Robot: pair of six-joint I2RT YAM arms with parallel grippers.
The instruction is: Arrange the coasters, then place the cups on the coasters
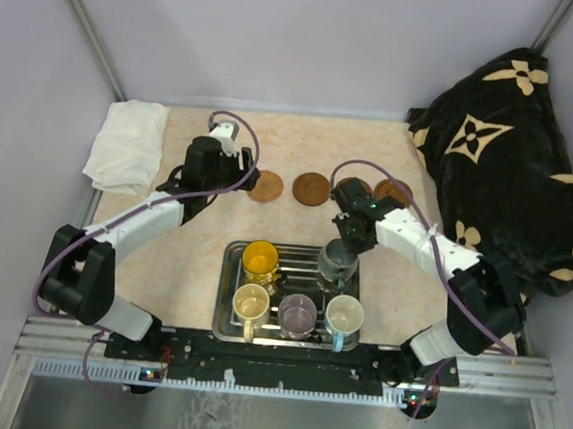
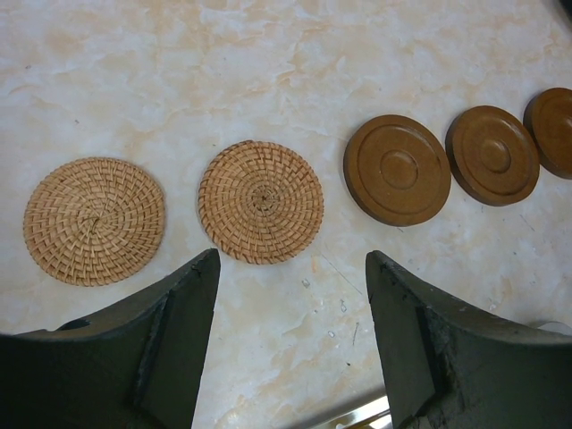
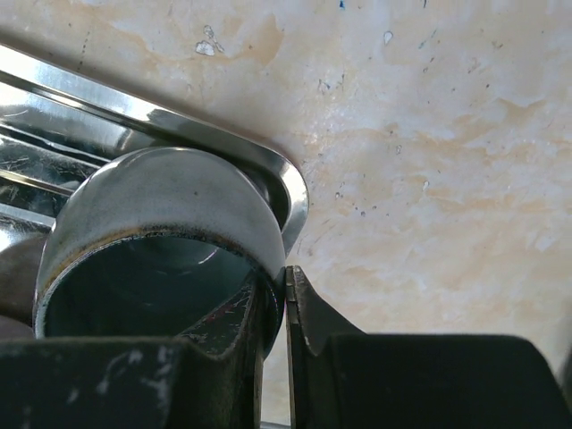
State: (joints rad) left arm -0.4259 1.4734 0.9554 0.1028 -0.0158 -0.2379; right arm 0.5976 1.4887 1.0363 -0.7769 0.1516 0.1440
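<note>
Right gripper (image 3: 284, 299) clamps the dark grey-green mug (image 3: 161, 201) by its rim, far-right corner of the steel tray (image 3: 165, 121) (left gripper (image 2: 293, 268) gapes).

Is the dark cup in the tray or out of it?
In: the dark cup stands at a corner of the tray, inside its rim.

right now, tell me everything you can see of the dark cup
The dark cup is glazed grey-green, ceramic-looking, with a brownish rim and an apparently empty teal inside. It sits upright in the far right corner of the tray. The right gripper pinches its wall, one finger inside, one outside. Its handle points toward the front of the tray.
</note>
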